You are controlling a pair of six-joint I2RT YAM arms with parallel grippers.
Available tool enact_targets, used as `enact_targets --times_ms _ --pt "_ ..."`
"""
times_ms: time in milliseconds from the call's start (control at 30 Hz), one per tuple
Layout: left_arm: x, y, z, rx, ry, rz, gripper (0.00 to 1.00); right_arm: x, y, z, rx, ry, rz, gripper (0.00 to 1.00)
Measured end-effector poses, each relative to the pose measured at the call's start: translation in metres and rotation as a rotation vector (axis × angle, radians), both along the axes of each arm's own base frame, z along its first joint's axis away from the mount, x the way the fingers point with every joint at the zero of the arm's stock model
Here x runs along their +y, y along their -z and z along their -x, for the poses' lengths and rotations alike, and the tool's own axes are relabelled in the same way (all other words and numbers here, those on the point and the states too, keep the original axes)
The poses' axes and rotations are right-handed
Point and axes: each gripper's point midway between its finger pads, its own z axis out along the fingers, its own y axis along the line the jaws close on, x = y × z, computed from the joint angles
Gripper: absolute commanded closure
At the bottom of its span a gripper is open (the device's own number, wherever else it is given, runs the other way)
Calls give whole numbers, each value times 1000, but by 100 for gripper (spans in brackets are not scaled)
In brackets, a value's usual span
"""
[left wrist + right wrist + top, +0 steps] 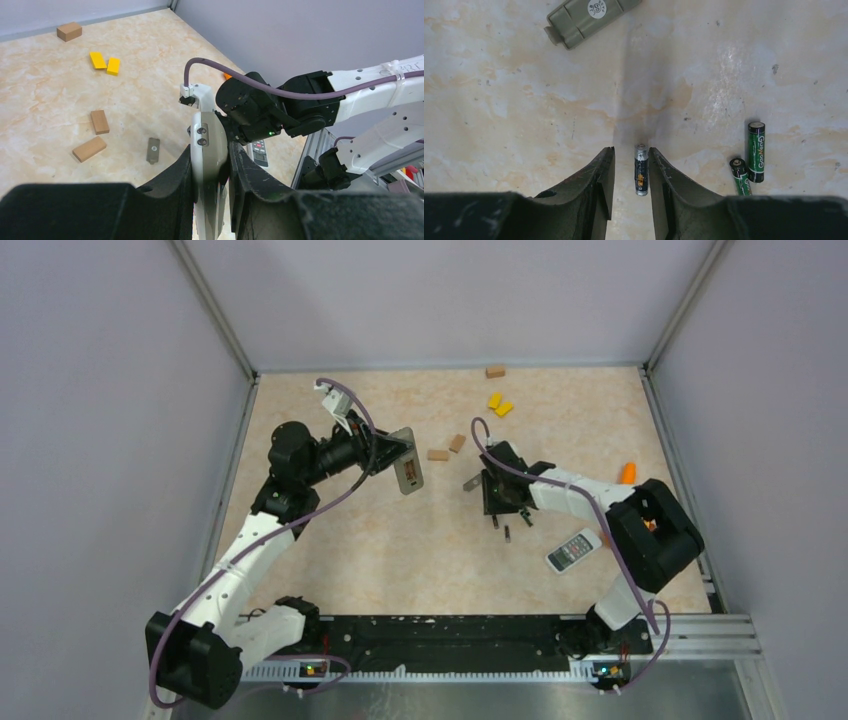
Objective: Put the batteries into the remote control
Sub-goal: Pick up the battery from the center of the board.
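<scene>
My left gripper [210, 159] is shut on a grey remote control [208, 142] and holds it on edge above the table; it also shows in the top view [407, 462]. My right gripper [630, 152] is open and low over the table, with one dark battery [641, 169] lying between its fingers, close to the right finger [664, 185]. Two green batteries [756, 151] [740, 176] lie just to its right. In the top view the right gripper [500, 502] is at the table's middle, with small batteries [507, 533] beside it.
A grey battery cover [589, 17] lies ahead of the right gripper, also in the left wrist view [153, 150]. A second white remote [573, 550] lies near the right arm. Brown blocks [447, 448] and yellow blocks [499, 404] are scattered at the back; an orange piece [628, 473] lies far right.
</scene>
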Motion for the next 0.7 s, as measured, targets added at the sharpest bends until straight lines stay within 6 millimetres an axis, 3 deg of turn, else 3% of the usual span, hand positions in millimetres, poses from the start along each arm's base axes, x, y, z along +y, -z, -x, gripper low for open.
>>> enact_targets --times_ms 267,533,700 --pt "0 0 -1 1 -3 0 100 5 4 -3 -18 -36 71 72" --pt "1 2 -1 8 -5 -3 100 -3 8 1 2 -20 114 73" --pt "1 2 -1 9 -9 -3 100 -5 11 5 20 -17 127 88"
